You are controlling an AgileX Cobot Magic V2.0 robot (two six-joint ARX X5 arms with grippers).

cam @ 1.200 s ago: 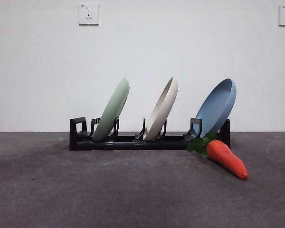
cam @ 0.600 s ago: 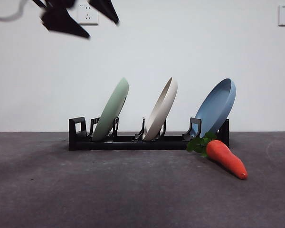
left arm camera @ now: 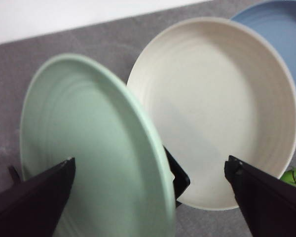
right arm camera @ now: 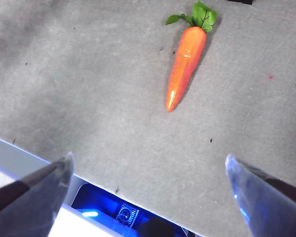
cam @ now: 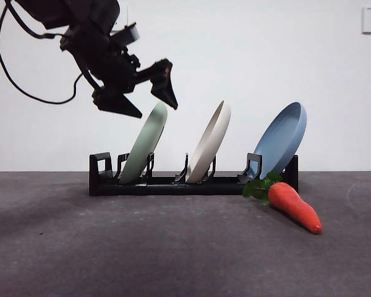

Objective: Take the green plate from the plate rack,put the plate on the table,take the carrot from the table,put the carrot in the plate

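Note:
The green plate (cam: 145, 143) leans upright in the left slot of the black plate rack (cam: 191, 183); it also fills the lower left of the left wrist view (left arm camera: 93, 153). My left gripper (cam: 153, 104) is open and hangs just above the plate's top rim, one jaw on each side of it, not touching; in the left wrist view (left arm camera: 150, 173) the rim runs between the jaws. The carrot (cam: 295, 206) lies on the table (cam: 111, 247) in front of the rack's right end. My right gripper (right arm camera: 148, 165) is open and empty high above the table, with the carrot (right arm camera: 185, 61) lying ahead of it.
A cream plate (cam: 210, 143) stands in the rack's middle slot and a blue plate (cam: 281, 139) in the right slot; both show in the left wrist view, cream (left arm camera: 222, 108) and blue (left arm camera: 281, 29). The table's near edge (right arm camera: 34, 158) shows in the right wrist view.
The left arm has come down from the top left corner to just above the green plate's rim. Plates, rack and carrot have not moved.

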